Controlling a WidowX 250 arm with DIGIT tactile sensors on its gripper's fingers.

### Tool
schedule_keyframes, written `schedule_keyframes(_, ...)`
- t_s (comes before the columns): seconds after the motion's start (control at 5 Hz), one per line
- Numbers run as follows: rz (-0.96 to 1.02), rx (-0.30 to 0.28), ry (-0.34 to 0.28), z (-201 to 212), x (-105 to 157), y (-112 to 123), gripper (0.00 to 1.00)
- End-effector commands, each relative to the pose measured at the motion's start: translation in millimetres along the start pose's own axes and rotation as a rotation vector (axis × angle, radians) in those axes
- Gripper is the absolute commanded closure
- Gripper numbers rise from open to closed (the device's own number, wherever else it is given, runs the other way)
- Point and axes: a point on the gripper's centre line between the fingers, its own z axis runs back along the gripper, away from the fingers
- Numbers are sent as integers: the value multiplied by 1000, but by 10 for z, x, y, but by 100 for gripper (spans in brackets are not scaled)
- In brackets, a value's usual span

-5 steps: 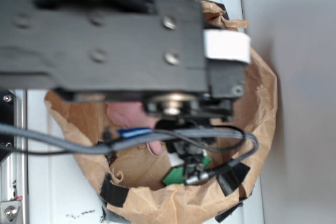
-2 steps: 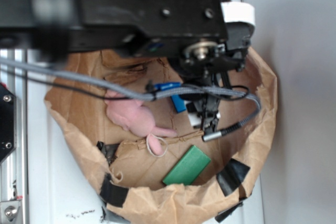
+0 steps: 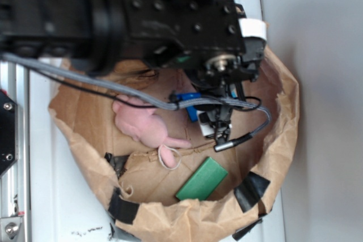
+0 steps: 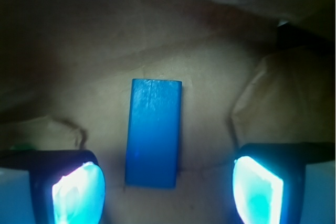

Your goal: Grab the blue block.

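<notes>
The blue block (image 4: 154, 132) lies flat on the brown paper floor, its long side pointing away from me in the wrist view. My gripper (image 4: 168, 192) is open above it, with one glowing pad (image 4: 79, 192) to the left of the block's near end and the other (image 4: 257, 190) well to the right; neither touches it. In the exterior view only a sliver of the blue block (image 3: 193, 113) shows beside the gripper (image 3: 218, 127), and the arm hides the remainder.
Everything sits inside a crumpled brown paper bag (image 3: 283, 111) with raised walls. A pink plush toy (image 3: 144, 126) lies left of the gripper. A green block (image 3: 202, 179) rests near the front wall, with black tape patches (image 3: 251, 191) on the rim.
The arm has swung from over the green block to over the blue block and lowered a little. The jaws stay open and nothing else in the bag has shifted.
</notes>
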Motion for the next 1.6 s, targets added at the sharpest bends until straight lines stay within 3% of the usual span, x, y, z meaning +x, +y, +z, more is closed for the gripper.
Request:
schedule_keyframes(0.0,7,-9,-47,72,87,8,0)
schedule_keyframes(0.6,7,-9,-47,72,87,8,0)
schedule_keyframes(0.8,-16,-13,-25,-98,99,3,0)
schedule_keyframes(1.2,-5,30,-39,-352,103,-42,0)
schedule_keyframes(1.4,11,29,-71,-341,119,-43,87)
